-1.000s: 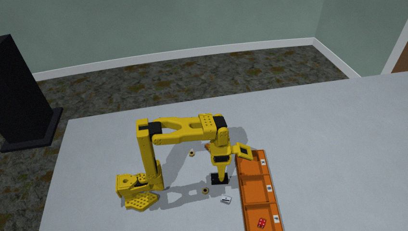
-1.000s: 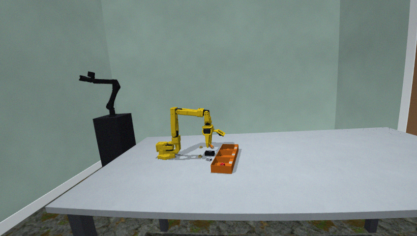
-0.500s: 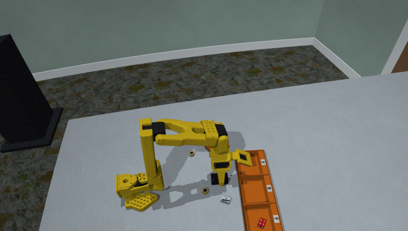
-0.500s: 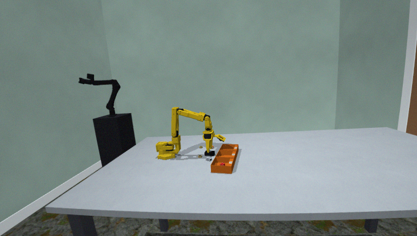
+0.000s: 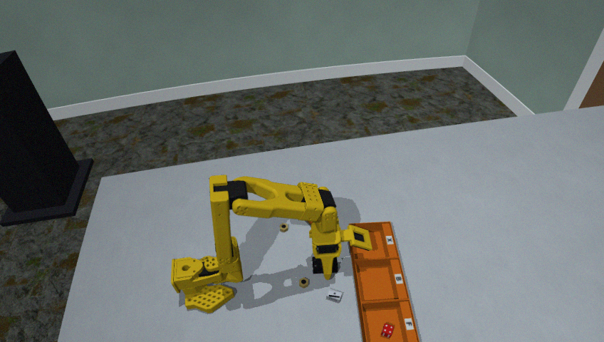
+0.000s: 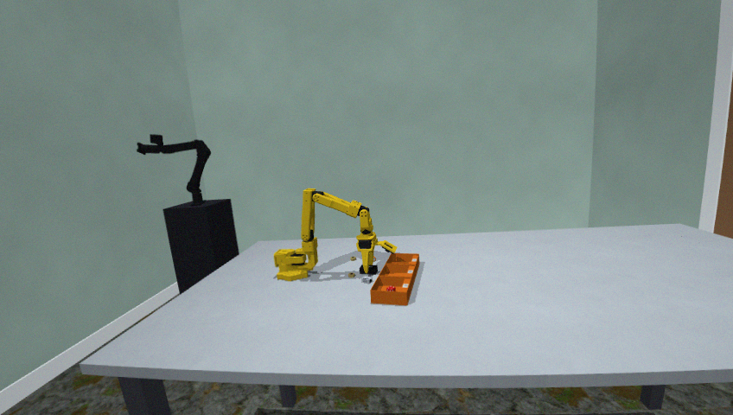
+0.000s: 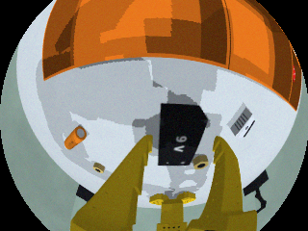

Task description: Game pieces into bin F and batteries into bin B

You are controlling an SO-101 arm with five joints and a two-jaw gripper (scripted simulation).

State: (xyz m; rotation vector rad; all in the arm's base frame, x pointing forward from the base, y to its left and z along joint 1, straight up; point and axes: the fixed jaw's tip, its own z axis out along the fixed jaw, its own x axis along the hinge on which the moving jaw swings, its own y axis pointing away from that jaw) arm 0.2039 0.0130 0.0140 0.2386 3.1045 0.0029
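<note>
Gripper low over the 9V battery

From the top we see our gripper [image 5: 326, 271] beside the orange bin tray [image 5: 396, 258]. At the wrist, the black battery [image 7: 181, 134] lies lengthwise toward the tray, between spread, empty fingers.

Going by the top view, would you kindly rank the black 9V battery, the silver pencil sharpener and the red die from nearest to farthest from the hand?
1. The black 9V battery, directly under the hand, between its fingers' reach.
2. The silver pencil sharpener, on the table just beyond, beside the bin tray.
3. The red die, farthest, inside the bin marked F.
</note>
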